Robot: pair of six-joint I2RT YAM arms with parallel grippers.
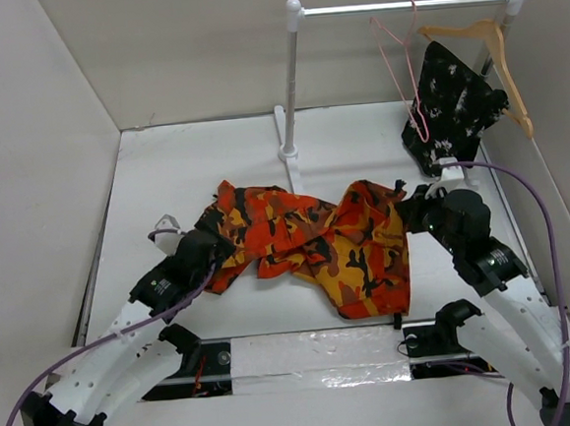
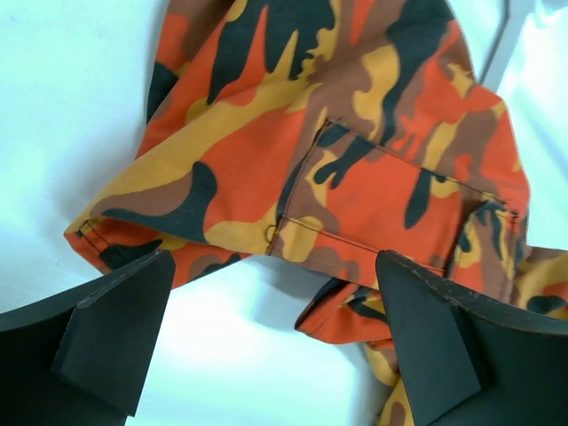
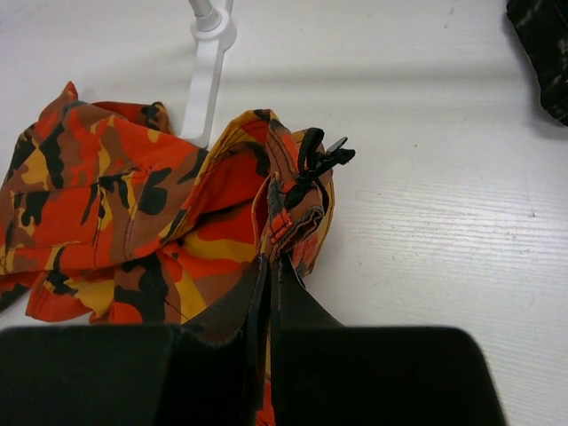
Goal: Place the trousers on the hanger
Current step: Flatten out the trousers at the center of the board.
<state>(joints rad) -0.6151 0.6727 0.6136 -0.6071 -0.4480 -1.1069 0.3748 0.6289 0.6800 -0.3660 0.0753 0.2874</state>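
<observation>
Lying crumpled across the middle of the white table, the trousers spread from the left arm's wrist to the right arm's wrist, and none of the cloth is on the pink hanger. That hanger hangs by its hook from the rail at the back right. Just right of it on the same rail is a wooden hanger carrying a black speckled garment, whose lower edge reaches down near the table.

The left gripper stands wide open with nothing between its fingers. A hemmed edge of the trousers lies just beyond the fingertips, with bare table on the left side of that view.

The right gripper is closed, its two fingers pressed together on a raised fold of the trousers. A black cord sticks up from the top of that fold. To the right of the pinched fold the table is bare up to the black garment at the corner of that view.

The rack's upright post stands behind the trousers, and its foot touches or just meets the cloth's far edge. Walls close in the table on the left, back and right. The far left part of the table lies open, as does the strip between the post and the hanging clothes.
</observation>
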